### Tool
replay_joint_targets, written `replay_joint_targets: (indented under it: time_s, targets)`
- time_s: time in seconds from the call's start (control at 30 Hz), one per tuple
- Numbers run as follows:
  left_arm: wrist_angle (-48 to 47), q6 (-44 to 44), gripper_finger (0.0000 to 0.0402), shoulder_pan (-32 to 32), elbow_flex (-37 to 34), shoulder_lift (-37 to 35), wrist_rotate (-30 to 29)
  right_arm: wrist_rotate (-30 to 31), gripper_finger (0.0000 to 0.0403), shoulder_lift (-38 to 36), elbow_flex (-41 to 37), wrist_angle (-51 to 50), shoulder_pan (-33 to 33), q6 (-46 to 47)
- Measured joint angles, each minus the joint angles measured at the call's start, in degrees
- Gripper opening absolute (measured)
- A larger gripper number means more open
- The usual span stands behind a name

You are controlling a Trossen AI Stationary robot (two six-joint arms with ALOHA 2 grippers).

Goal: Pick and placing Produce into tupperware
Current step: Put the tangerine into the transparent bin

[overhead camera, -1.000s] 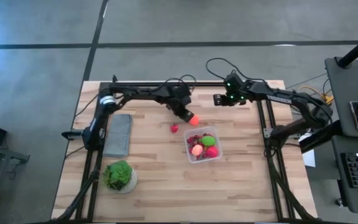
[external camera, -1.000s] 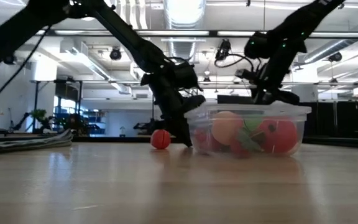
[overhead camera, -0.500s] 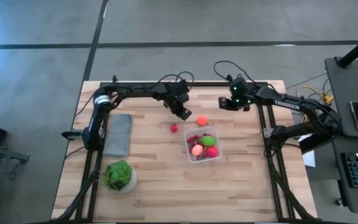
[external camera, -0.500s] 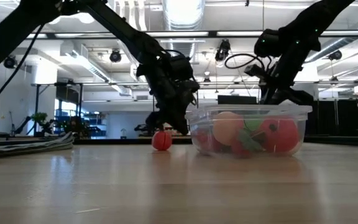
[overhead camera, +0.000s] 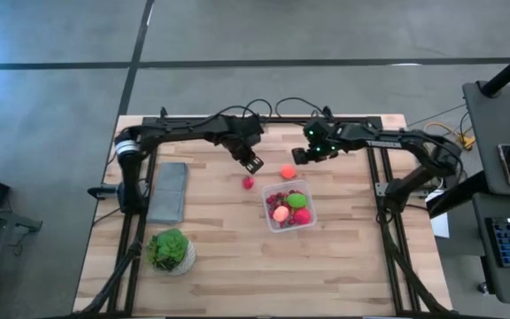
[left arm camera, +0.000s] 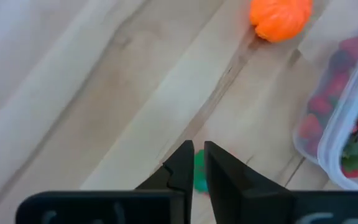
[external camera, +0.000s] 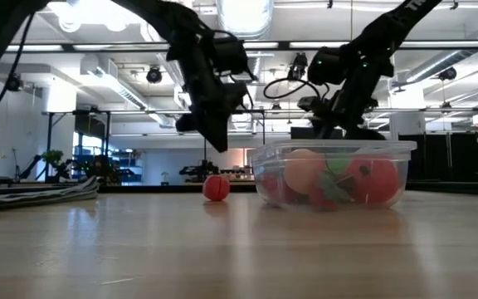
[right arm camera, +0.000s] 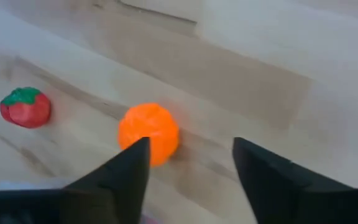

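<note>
Orange fruit (overhead camera: 288,171) dropped — left gripper (overhead camera: 255,164) jaws clenched, right gripper (overhead camera: 301,155) jaws released, one tupperware (overhead camera: 304,223)

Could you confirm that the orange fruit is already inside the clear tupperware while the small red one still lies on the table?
Not quite: the orange fruit also lies on the table, just outside the tupperware, as the high view shows. The small red one is on the table, as you said.

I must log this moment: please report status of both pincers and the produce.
Left pincer shut, empty. Right pincer open, nearing orange fruit. Red piece loose on table; tupperware part-filled. Nothing blocking.
</note>
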Motion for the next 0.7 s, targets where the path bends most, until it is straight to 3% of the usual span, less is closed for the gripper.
replay_joint_targets:
  time_s: [0.17,0.33,0.7]
  targets:
    - [-0.69,-0.16,0.0048,-0.45,-1.82,-5.22,-2.89,-3.02,0.0277,4.94,3.96,-0.07,0.04,0.01]
    - [-0.54,-0.68,0.0077,-1.05,-5.34,-11.92,-9.97,-6.96,0.0321,11.64,7.63,-0.55,0.48,0.3]
    - [0.72,-3.61,0.0092,-1.08,-15.45,-25.91,-18.13,-7.4,0.033,20.5,14.08,-4.08,3.8,0.72]
